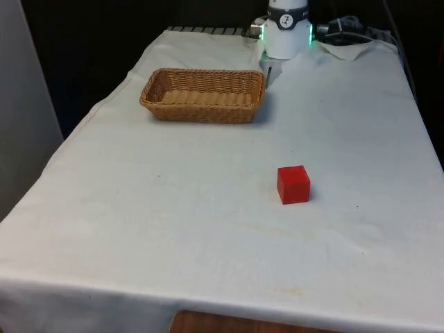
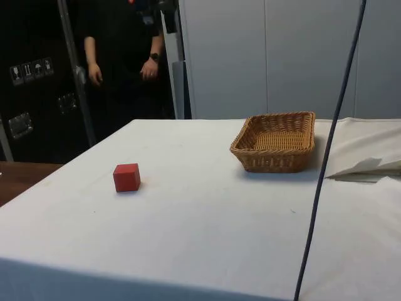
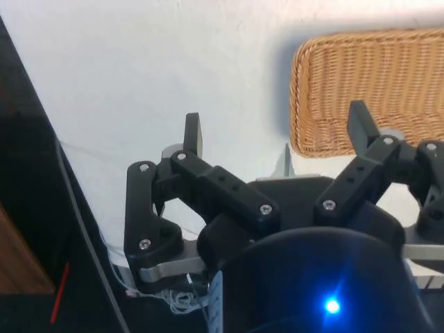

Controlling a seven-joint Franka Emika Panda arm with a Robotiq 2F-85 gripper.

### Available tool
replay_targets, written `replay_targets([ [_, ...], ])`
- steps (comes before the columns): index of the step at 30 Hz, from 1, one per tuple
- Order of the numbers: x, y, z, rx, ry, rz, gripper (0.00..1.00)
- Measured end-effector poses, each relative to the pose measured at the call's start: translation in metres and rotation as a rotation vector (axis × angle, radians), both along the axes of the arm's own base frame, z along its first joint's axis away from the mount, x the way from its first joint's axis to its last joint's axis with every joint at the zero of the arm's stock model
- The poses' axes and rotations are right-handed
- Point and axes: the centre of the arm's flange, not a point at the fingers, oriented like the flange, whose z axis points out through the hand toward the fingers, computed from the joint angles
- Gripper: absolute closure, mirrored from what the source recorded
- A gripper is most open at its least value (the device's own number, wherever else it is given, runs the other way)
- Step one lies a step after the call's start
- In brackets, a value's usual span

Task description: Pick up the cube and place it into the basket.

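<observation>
From the wrist view I see my tool (image 3: pixel 276 135) with its two fingers (image 3: pixel 193 133) spread wide and nothing between them, held high over the white cloth of the worktop (image 1: pixel 208 208) near its edge, with the wicker basket (image 3: pixel 374 90) just beyond one fingertip. The arm's base (image 1: pixel 286 31) stands at the worktop's far end in the front view, and the rest of the arm rises out of that picture, so I can't read its joints from there. The red cube (image 1: pixel 293 184) sits flat on the cloth towards the front view's right, well apart from the basket (image 1: pixel 203 95), which rests close to the base. In the side view the cube (image 2: pixel 126 177) lies near the worktop's edge, with a person in dark clothes (image 2: pixel 122 59) standing behind.
</observation>
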Motion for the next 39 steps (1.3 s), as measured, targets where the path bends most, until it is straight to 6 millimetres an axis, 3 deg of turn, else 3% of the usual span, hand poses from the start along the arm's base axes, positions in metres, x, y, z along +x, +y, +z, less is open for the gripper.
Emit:
replay_targets([
  [22, 0.052, 0.044, -0.059, -0.043, -0.021, -0.015, 0.00],
  [39, 0.076, 0.060, -0.099, -0.060, -0.039, 0.013, 0.00],
])
